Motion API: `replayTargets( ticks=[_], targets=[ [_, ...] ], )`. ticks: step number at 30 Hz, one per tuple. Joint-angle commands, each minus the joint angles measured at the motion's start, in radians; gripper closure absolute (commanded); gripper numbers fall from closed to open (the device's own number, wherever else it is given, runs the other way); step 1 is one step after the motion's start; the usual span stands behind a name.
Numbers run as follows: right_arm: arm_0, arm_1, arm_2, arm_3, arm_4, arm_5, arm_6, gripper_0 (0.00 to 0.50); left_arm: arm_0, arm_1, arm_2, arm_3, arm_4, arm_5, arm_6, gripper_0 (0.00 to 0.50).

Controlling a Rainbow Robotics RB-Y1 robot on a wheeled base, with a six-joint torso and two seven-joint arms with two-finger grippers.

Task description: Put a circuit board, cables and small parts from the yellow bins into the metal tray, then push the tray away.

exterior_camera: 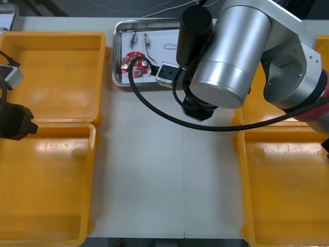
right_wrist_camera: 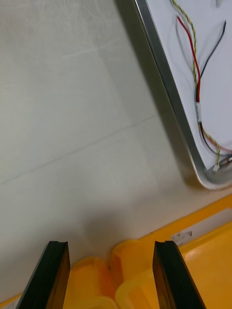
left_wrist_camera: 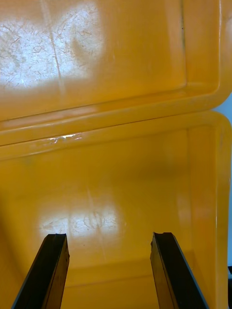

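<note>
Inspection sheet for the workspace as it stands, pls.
Surface: light table, no loose items outside the tray.
Job's things: metal tray at the far edge, white inside, holds a red circuit board and small metal parts; left yellow bins look empty.
Clutter: nothing seen.
Grippers: left gripper open above the left bins; right gripper open over the bare table, beside the tray.
Cables: red and yellow cable and black cable in the tray.
Surroundings: dark floor beyond the table.

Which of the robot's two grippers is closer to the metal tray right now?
The right. The right gripper, open, hangs just off the metal tray's rim; the left gripper, open, is out over the yellow bins at the table's left side.
</note>
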Motion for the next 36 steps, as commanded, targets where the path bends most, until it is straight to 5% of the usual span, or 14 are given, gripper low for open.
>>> replayTargets(
  ticks=[1, 19, 36],
  targets=[
    [0.093, -0.075, -0.144, -0.108, -0.070, 0.054, -0.129, 0.000, 0.019, 0.038, 0.033, -0.028, -0.003, -0.009, -0.034, 0.000],
    [0.434, -0.254, -0.518, -0.287, -0.226, 0.083, -0.457, 0.000, 0.019, 0.038, 0.033, -0.028, -0.003, -0.009, -0.034, 0.000],
    [0.716, -0.313, -0.838, -0.291, -0.251, 0.083, -0.501, 0.000, 0.019, 0.038, 0.033, -0.028, -0.003, -0.009, -0.034, 0.000]
  ],
)
